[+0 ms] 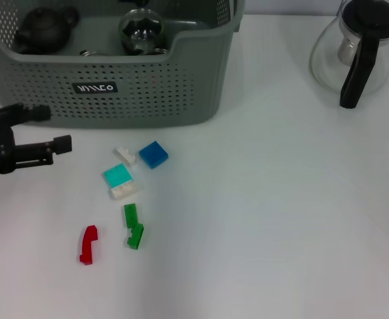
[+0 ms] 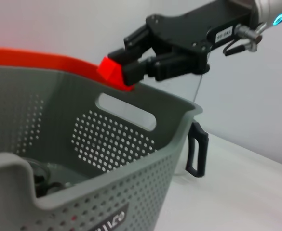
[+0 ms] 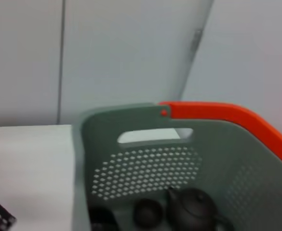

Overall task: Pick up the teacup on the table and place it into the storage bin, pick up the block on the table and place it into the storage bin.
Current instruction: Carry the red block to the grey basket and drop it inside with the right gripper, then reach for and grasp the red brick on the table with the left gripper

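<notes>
A red block (image 2: 113, 70) is held in the right gripper's (image 2: 131, 65) fingers above the storage bin's (image 1: 147, 80) far rim. The left gripper (image 1: 48, 129), fingers parted, hovers beside the bin's front wall above the table (image 1: 280, 219).

Even, bright overhead light washes my white table (image 1: 280, 219), leaving only faint shadows beside the blocks near my left gripper (image 1: 53, 129). The storage bin (image 3: 131, 159) looks soft and blurred from my right wrist.
</notes>
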Controlling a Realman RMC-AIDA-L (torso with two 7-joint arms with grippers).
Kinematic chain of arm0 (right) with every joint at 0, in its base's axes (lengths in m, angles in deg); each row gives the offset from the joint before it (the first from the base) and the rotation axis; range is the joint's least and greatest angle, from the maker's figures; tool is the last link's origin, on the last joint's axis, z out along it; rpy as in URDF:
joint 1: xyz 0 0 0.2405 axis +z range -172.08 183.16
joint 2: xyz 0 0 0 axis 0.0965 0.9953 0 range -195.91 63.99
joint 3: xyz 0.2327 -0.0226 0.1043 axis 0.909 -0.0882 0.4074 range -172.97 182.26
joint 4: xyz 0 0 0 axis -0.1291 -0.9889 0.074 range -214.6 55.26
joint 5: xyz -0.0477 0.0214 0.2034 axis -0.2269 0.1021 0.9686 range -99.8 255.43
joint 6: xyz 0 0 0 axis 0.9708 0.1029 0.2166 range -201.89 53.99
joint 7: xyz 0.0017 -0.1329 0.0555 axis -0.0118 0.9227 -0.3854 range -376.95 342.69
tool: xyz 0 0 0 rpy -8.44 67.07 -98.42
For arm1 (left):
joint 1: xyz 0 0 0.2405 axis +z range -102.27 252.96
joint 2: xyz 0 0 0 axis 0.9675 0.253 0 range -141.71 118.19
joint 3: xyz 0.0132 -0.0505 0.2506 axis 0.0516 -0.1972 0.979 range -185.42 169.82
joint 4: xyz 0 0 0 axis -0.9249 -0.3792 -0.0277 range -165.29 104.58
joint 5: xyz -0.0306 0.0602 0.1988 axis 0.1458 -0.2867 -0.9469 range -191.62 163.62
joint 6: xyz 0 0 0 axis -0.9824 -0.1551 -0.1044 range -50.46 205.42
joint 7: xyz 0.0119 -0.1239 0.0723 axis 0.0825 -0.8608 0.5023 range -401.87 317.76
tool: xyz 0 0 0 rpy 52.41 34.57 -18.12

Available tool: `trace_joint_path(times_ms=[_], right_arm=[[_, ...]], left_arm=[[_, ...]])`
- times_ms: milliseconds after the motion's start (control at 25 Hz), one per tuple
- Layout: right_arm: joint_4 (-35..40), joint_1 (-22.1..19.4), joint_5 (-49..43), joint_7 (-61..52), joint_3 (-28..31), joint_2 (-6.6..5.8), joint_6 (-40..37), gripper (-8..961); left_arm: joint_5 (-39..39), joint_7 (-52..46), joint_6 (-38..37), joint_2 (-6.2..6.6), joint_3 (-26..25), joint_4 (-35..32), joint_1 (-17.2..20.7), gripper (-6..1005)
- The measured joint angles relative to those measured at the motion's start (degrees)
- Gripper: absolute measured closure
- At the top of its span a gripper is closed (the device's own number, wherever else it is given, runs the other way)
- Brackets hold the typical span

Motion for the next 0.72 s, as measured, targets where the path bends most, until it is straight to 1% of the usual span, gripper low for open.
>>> trace_joint_path(times_ms=[120, 200, 280, 440, 520, 600, 720], right_arm=[[0.4, -0.7, -1.4, -0.8, -0.1, 0.01, 0.9, 701], [2.5, -2.3, -1.5, -0.9, 0.1, -0.07, 0.2, 701], [6.6, -5.1, -1.4, -0.7, 0.2, -0.11, -1.7, 629], [20.5, -14.7, 1.7, 1.2, -0.2, 0.05, -9.0, 486], [26.7, -20.5, 5.8, 3.3, -0.2, 0.02, -14.5, 385], [31.2, -26.1, 10.3, 5.5, 0.5, -0.15, -20.5, 284], [33.6, -32.5, 15.7, 7.8, 2.7, -0.28, -29.7, 147]], left_arm=[[0.0, 1.1, 0.0, 0.02, -0.9, 0.0, 0.0, 126], [0.0, 1.5, 0.0, 0.10, -1.0, 0.0, 0.0, 126], [-0.2, 1.7, -0.1, 0.22, -0.9, -0.1, 0.0, 126], [-0.5, 2.1, -0.9, 0.39, -0.2, -0.4, 0.5, 126], [-0.5, 3.4, -2.3, 0.49, 0.1, -0.9, 0.8, 126], [-0.6, 5.5, -4.0, 0.54, 0.5, -1.8, 1.1, 126], [-0.7, 7.7, -5.3, 0.52, 2.8, -3.5, 1.3, 127]])
